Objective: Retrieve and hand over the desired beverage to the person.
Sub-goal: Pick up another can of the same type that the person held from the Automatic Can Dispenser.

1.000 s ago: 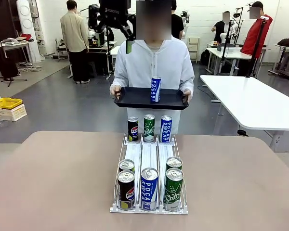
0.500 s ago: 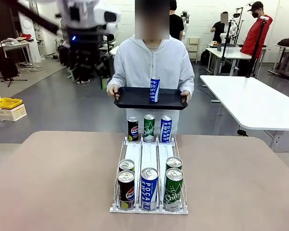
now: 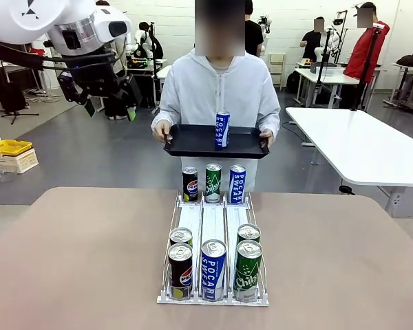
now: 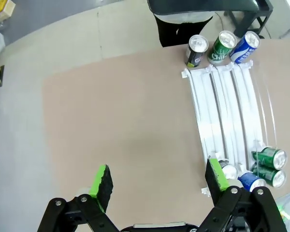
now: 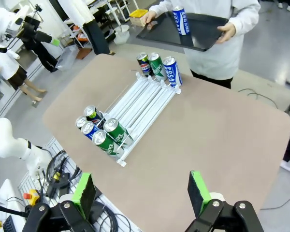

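Delivery looks essentially done: a blue-and-white Pocari Sweat can (image 3: pixel 222 129) stands upright on the flat black rectangular tray (image 3: pixel 186 148) held by the person in the white hooded coat (image 3: pixel 220 86), well apart from the left gripper (image 3: pixel 110 108), below it and to its right. That gripper hangs high with green-padded jaws spread and empty; the right gripper (image 5: pixel 141 191), likewise spread and empty, hovers over the tan table (image 5: pixel 222 135) with the white wire can rack (image 5: pixel 145 99) ahead of it and the tray beyond. Probably only parking the arms remains.

person (image 5: pixel 217 60) holds tray (image 5: pixel 205 31) bearing blue can (image 5: pixel 180 20)
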Tool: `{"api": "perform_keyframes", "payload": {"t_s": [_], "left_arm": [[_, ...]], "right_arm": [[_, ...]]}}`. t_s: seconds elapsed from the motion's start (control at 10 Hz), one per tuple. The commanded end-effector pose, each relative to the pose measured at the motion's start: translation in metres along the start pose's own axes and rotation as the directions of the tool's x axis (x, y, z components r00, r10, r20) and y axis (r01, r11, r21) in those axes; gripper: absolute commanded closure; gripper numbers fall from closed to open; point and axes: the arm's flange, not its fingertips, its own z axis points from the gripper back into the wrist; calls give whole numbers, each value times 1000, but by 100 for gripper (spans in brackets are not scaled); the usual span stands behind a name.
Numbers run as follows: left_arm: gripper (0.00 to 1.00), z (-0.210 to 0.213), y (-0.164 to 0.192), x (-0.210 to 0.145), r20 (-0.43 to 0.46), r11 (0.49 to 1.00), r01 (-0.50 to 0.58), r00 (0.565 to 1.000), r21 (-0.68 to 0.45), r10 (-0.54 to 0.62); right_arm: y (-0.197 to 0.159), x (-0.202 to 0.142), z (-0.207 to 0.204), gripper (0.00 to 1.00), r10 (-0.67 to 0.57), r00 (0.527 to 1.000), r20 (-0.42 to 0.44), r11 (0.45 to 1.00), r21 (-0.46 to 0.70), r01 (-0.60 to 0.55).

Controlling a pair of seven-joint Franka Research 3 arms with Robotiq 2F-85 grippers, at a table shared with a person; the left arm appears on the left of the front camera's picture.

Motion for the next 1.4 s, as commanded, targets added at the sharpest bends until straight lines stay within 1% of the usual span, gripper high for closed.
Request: {"api": "perform_keyframes", "payload": {"t_s": [0.0, 0.1, 0.6, 0.7, 0.8, 0.9, 1.0, 1.1, 1.2, 1.3], "left_arm": [[0, -2, -13, 13, -61, 998, -64, 996, -10, 63], [0, 0, 0, 0, 0, 1000, 0, 1000, 0, 0], [0, 0, 0, 0, 0, 1000, 0, 1000, 0, 0], [0, 1, -6, 5, -8, 1000, -9, 1000, -4, 9], [0, -5, 5, -4, -97, 989, 124, 987, -78, -131], [0, 10, 23, -27, -94, 936, 285, 946, -209, -309], [0, 32, 46, -55, -89, 844, 381, 893, -377, -442], [0, 52, 78, -70, -47, 762, 451, 847, -464, -530], [0, 70, 104, -96, 31, 713, 495, 831, -496, -556], [0, 82, 117, -117, 107, 683, 535, 819, -498, -564]], "right_arm": [[0, 2, 0, 0, 10, 1000, 19, 999, 30, -11], [0, 2, 0, 0, 10, 1000, 19, 999, 30, -11], [0, 2, 0, 0, 10, 1000, 19, 999, 30, -11], [0, 2, 0, 0, 10, 1000, 19, 999, 30, -11], [0, 2, 0, 0, 10, 1000, 19, 999, 30, -11], [0, 2, 0, 0, 10, 1000, 19, 999, 30, -11], [0, 2, 0, 0, 10, 1000, 19, 999, 30, -11], [0, 2, 0, 0, 10, 1000, 19, 999, 30, -11], [0, 2, 0, 0, 10, 1000, 19, 999, 30, -11], [0, 2, 0, 0, 10, 1000, 19, 999, 30, -11]]}}
